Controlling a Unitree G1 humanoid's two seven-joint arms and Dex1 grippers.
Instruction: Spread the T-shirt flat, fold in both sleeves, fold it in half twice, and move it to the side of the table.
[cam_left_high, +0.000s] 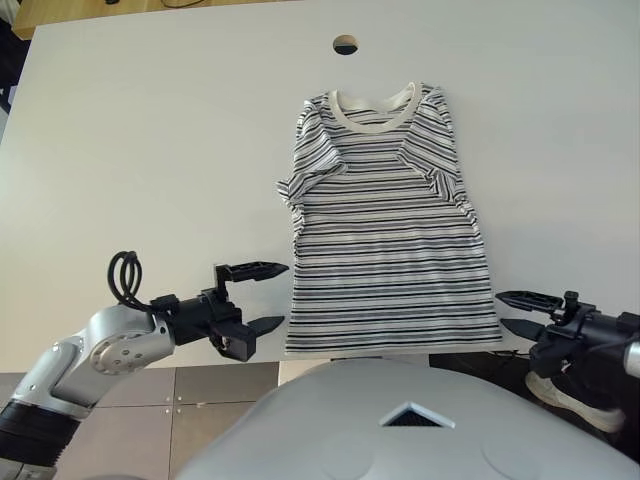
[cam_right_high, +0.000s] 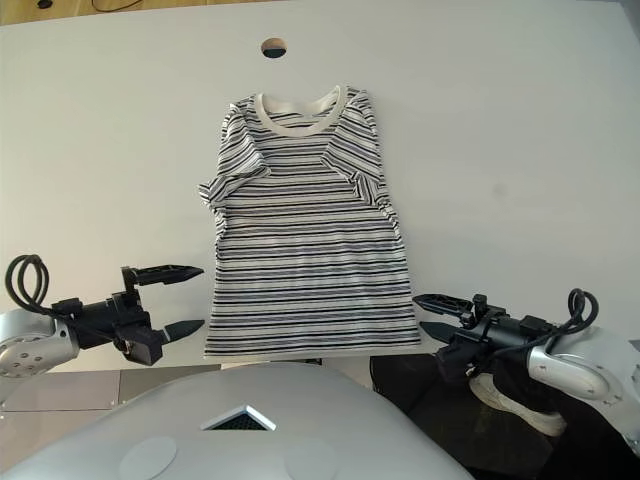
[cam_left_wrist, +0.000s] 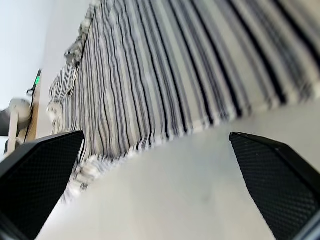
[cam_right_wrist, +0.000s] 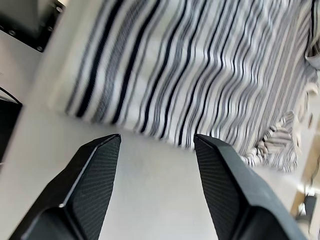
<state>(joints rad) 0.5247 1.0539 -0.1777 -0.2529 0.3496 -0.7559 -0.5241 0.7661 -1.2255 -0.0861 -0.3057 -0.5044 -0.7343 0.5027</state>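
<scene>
T-shirt (cam_left_high: 385, 230) lies flat, sleeves folded in, hem at the table's (cam_left_high: 150, 150) near edge, tabletop wide either side; left gripper (cam_left_high: 284, 294) and right gripper (cam_left_high: 500, 310) flank hem corners, fingers spread, empty.

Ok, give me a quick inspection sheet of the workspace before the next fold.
Surface: white table, one round hole beyond the collar.
Job's things: striped T-shirt lying flat, collar away from the robot, both sleeves folded in, hem by the near edge.
Clutter: nothing seen.
Grippers: left gripper and right gripper beside the hem corners, both open, holding nothing.
Cables: black loop on the left arm, second loop on the right arm.
Surroundings: wood-coloured strip past the far edge.
</scene>
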